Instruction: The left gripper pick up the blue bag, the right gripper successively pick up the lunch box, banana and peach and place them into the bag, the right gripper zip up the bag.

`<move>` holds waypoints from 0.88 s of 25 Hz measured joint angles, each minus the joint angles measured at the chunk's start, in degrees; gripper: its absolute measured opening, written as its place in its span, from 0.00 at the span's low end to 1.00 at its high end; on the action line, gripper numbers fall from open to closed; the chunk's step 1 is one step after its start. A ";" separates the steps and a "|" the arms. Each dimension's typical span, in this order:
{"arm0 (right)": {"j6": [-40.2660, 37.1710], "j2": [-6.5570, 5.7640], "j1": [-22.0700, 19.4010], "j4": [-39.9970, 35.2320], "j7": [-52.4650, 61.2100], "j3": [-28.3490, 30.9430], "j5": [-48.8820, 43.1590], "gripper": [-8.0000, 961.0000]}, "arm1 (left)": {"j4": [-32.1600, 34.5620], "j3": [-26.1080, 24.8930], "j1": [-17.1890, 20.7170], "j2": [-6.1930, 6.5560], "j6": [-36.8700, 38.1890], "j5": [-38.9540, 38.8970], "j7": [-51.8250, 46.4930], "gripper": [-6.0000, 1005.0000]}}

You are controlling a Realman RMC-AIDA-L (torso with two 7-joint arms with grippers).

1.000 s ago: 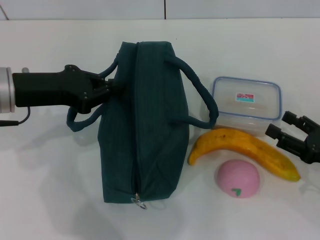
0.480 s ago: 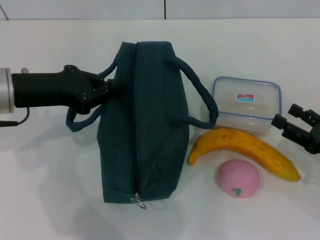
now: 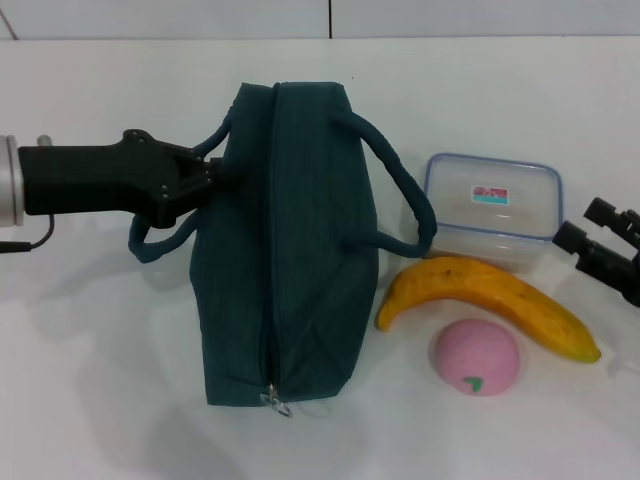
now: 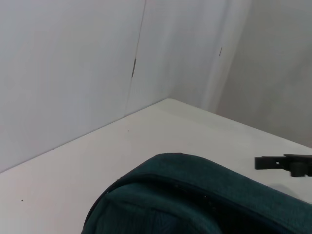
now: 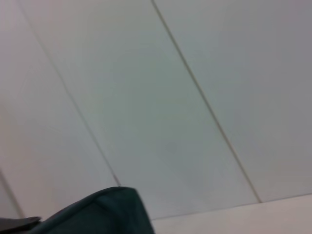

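Note:
The blue bag (image 3: 285, 250) lies on the white table (image 3: 90, 350), zipped, with its ring pull (image 3: 275, 403) at the near end. My left gripper (image 3: 213, 177) reaches in from the left and is shut on the bag's left side, by the handle (image 3: 150, 240). The lunch box (image 3: 490, 205), the banana (image 3: 490, 300) and the peach (image 3: 476, 357) lie to the right of the bag. My right gripper (image 3: 582, 222) is open and empty at the right edge, just right of the lunch box. The left wrist view shows the bag's top (image 4: 195, 200) and the right gripper (image 4: 285, 163) far off.
The bag's right handle (image 3: 400, 190) arches over toward the lunch box and touches its left side. A wall (image 3: 300, 15) runs along the back of the table. The right wrist view shows wall panels and a corner of the bag (image 5: 107, 212).
My right gripper has drawn back to the right, away from the banana. My left gripper has shifted slightly left, pulling the handle and the bag's left side with it.

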 joint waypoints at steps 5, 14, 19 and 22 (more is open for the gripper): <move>-1.51 -0.95 -1.02 0.06 0.61 -0.36 -3.16 0.83 | 0.00 0.00 0.06 -0.04 0.13 -0.02 0.02 0.05; 2.13 -0.87 -1.09 0.79 1.21 -0.36 -4.88 0.83 | -0.09 0.01 -0.35 -0.02 0.10 -0.08 0.03 0.05; 3.04 -0.68 -0.84 0.56 1.23 -0.32 -4.92 0.82 | -0.09 0.01 -0.50 -0.09 0.05 -0.08 0.10 0.05; 4.00 -0.66 -0.66 0.33 1.55 -0.14 -4.93 0.82 | -0.09 0.01 -0.52 -0.10 0.01 -0.08 0.11 0.05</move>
